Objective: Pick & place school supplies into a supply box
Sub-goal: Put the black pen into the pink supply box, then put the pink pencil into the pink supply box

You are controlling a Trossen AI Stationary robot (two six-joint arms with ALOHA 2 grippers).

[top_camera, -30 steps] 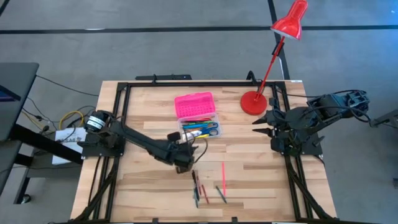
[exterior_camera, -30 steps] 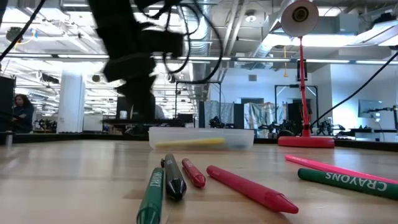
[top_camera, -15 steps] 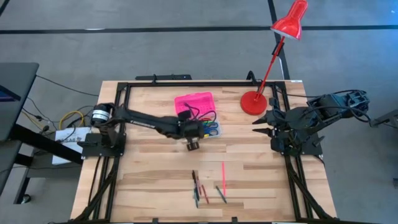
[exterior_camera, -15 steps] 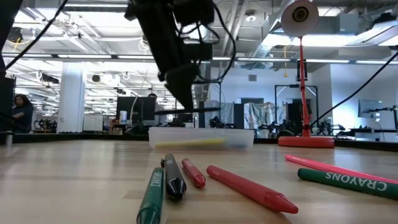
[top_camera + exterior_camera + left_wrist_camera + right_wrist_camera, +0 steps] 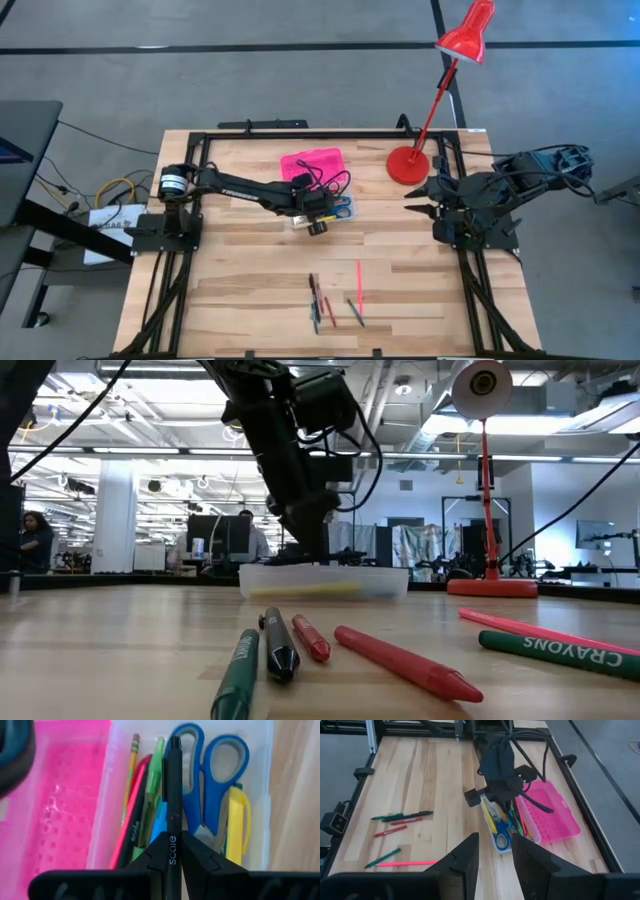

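The supply box stands far of the table's middle, its clear base [image 5: 338,211] holding pencils, pens and blue-handled scissors [image 5: 212,780], its pink lid [image 5: 312,163] lying open on the far side. My left gripper [image 5: 318,224] hangs over the box's near-left part, shut on a black pen [image 5: 173,795] that reaches out over the contents. My right gripper [image 5: 418,200] waits raised at the table's right side, open and with nothing in it [image 5: 495,847]. Several loose pens and crayons [image 5: 335,295] lie on the table's near part. My left gripper pinches the black pen's shaft [image 5: 171,851] between its two fingers. The fingers slant down from the table's left, and the pen runs on along them, past their tips. Its free end [image 5: 174,741] is over the scissors and pens in the box; whether it touches them does not show.
A red desk lamp stands on its round base [image 5: 408,165] at the far right, just beside the box. In the low view a green marker [image 5: 235,680], a black one and red crayons [image 5: 405,660] lie in front of the box [image 5: 325,581].
My left gripper has swung from near the loose pens toward the table's far edge and a little to the right, carrying the black pen, and now hangs over the supply box. The loose supplies and my right arm have kept still.
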